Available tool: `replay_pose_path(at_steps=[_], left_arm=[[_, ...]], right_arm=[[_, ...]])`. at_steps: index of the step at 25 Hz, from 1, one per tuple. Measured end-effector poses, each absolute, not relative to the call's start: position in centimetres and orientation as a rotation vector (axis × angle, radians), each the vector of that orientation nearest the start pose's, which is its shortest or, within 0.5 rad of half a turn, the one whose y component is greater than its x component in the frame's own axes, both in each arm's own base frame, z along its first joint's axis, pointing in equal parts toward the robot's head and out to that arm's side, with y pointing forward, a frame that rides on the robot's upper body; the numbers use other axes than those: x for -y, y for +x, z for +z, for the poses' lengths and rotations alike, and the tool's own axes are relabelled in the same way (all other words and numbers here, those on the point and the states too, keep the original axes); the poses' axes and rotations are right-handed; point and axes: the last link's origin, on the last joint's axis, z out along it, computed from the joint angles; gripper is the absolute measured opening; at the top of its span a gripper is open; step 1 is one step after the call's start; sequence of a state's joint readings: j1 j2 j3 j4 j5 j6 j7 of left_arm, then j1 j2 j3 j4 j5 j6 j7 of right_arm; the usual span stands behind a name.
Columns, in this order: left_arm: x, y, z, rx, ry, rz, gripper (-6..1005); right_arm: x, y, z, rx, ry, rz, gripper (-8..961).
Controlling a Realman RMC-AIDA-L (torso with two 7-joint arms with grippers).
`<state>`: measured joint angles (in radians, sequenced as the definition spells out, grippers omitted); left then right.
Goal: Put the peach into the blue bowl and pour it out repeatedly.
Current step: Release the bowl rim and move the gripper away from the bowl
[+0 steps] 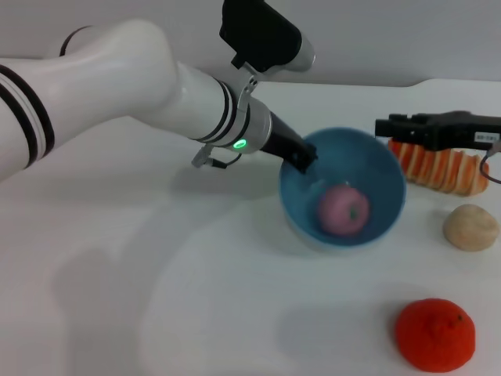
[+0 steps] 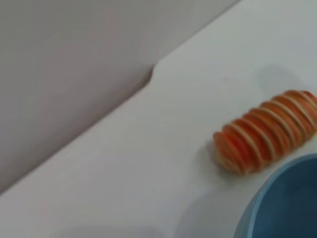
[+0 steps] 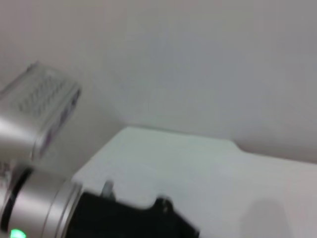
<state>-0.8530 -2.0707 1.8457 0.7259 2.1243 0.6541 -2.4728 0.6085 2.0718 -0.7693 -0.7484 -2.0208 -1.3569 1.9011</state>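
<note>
Your left gripper (image 1: pixel 307 159) has its fingers clamped on the light blue, deep plastic bowl's (image 1: pixel 389 168) rim, with the small pink-purple toy peach (image 1: pixel 343 209) inside. The right gripper (image 1: pixel 391 128) waits beyond the bowl; I cannot tell its fingers' state.

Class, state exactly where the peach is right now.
In the head view the peach lies inside the blue bowl, right of centre, with the left gripper at the bowl's rim.

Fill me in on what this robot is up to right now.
The left gripper grips the rim of the blue bowl, which is tipped toward the camera with the peach lying inside. The right gripper hangs off to the right, above the striped orange roll, holding nothing. A beige lump and an orange-red fruit lie on the white table nearby.
</note>
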Motion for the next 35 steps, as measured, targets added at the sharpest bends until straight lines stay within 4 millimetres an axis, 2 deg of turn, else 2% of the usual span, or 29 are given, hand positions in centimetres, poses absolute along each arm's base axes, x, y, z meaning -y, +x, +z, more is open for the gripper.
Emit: replay_pose_path(at_steps=[3,9,10,17,22,28,35], left_arm=[[-40.2,-15.3,-12.1,0.726,-2.61,0.128,-2],[-39.5,-14.8,-12.3,0.767,-2.643,0.14,-1],[-39.5,-14.8,-12.4,0.771,-2.646,0.14,-1],[-39.0,-13.5,-13.3,0.723,-2.681,0.136,-2],[-38.8,-13.7,-13.9,0.712,-2.674,0.119,-3],[-38.5,-15.1,-14.1,0.746,-2.647,0.129,-2],[-37.8,-15.6,-14.9,0.681,-2.663,0.175,4]], right_arm=[[-37.4,25.1,1.8,-1.154,-2.454,0.698,386],[-35.5,28.3,3.6,-1.249,-2.281,0.817,388],[-34.8,29.2,3.6,-1.278,-2.254,0.816,389],[-33.8,30.8,2.5,-1.335,-2.197,0.828,392],[-33.7,31.0,2.4,-1.344,-2.19,0.836,394],[-33.5,31.0,2.3,-1.352,-2.191,0.84,396],[-33.3,31.2,2.0,-1.377,-2.178,0.857,399]])
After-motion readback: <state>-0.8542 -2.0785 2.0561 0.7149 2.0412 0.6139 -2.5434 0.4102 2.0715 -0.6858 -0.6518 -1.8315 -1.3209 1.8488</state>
